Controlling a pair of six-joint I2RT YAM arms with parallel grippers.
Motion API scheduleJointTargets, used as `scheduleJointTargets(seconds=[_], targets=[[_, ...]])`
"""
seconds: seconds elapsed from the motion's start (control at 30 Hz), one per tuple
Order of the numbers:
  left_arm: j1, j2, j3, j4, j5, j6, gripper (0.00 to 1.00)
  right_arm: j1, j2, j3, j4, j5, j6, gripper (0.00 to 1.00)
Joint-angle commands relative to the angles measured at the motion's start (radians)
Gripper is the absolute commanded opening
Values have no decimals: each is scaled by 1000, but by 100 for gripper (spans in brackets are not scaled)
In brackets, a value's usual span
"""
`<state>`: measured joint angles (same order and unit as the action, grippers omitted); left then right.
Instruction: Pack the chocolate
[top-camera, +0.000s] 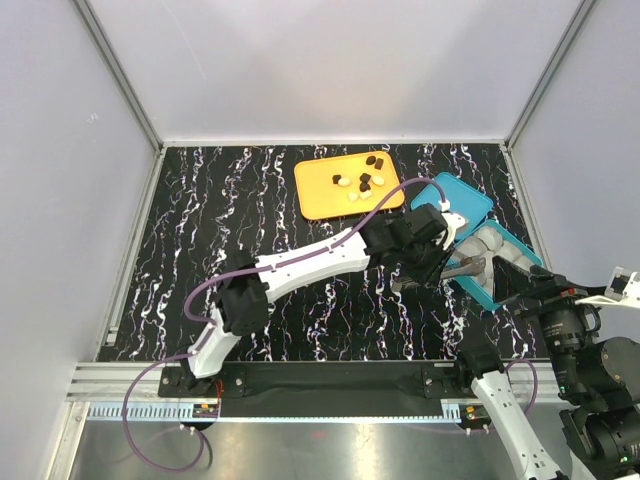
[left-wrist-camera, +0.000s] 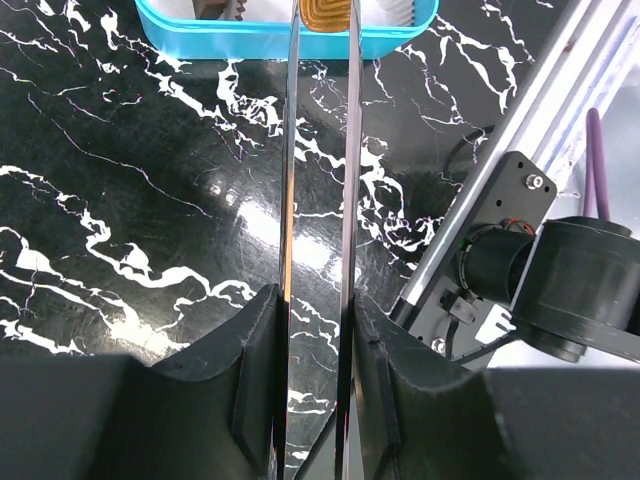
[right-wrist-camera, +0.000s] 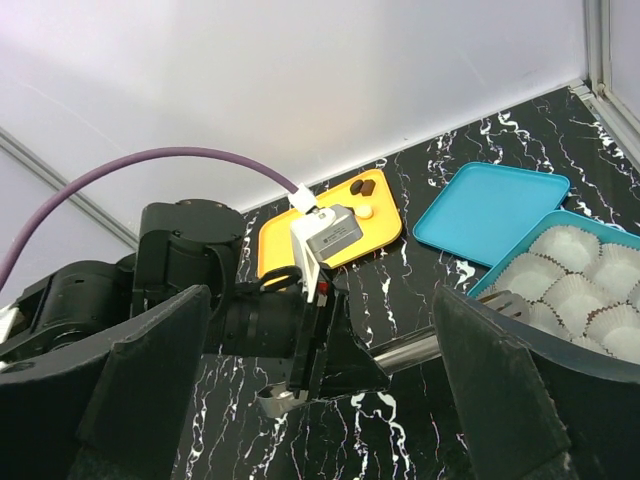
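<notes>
Left gripper (left-wrist-camera: 318, 355): fingers (left-wrist-camera: 256, 365) clamping metal tongs (left-wrist-camera: 351, 150), blades standing narrowly apart, tips reaching over near wall of teal box (left-wrist-camera: 250, 42)

Right gripper (right-wrist-camera: 325, 380): jaws standing wide, gripping nothing

Teal box holding white paper cups (right-wrist-camera: 575, 290); teal lid (right-wrist-camera: 495, 205) lying just beside it

Chocolate (top-camera: 362, 180): dark and cream pieces lying on orange tray (top-camera: 320, 200), apart from box

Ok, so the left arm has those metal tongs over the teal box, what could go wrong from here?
The left pincer grips the long metal tongs only around their middle, so the amber piece seemingly pinched at their tips could slip and miss the teal rectangular box. The tips might snag the white paper cups inside. The purple cable crosses a corner of the flat orange tray and could brush the small chocolate pieces.
</notes>
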<state>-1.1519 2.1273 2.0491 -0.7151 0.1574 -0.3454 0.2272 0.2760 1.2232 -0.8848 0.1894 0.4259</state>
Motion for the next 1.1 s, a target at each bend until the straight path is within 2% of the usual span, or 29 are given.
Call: scheduleJointTargets(seconds=[0.0, 0.3, 1.07], targets=[[1, 14, 62, 74, 30, 2, 33, 4, -8, 10, 15, -13, 13, 100], [1, 65, 91, 140, 53, 20, 34, 4, -12, 7, 14, -15, 14, 100], [3, 128, 111, 126, -22, 51, 39, 4, -17, -1, 15, -10, 5, 100]])
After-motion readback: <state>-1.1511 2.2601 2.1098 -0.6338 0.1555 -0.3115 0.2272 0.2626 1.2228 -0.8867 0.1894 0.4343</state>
